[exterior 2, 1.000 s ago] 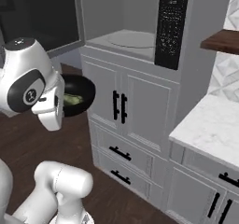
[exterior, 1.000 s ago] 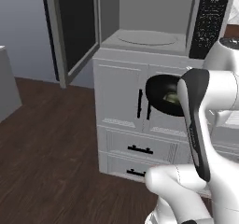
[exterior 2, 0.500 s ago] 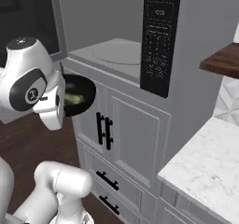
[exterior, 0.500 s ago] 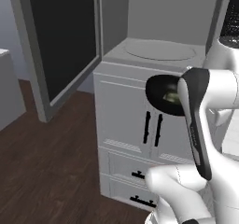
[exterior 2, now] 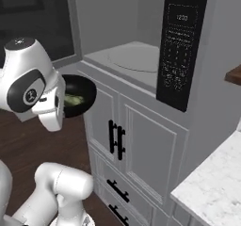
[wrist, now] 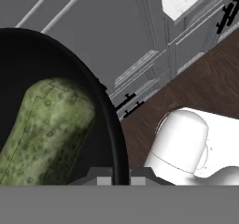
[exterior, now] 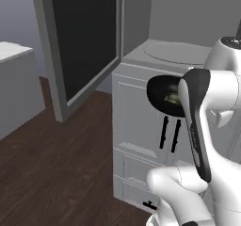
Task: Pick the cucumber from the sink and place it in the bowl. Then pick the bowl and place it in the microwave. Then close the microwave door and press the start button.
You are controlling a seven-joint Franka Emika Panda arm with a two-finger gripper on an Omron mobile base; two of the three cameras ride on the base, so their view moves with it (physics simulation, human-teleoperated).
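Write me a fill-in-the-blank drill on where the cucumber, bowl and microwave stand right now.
1. The cucumber lies inside the ____.
2. The black bowl is held up in front of the cabinet, not yet inside the ____.
3. The microwave door stands ____.
4. The floor is dark ____.

Missing words: bowl; microwave; open; wood

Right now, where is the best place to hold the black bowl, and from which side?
The bowl is best held by its thin rim, from the near edge, one finger inside and one outside. It is shallow and wide, and the cucumber lies inside, so it should stay level. The gripper seems to hold it that way.
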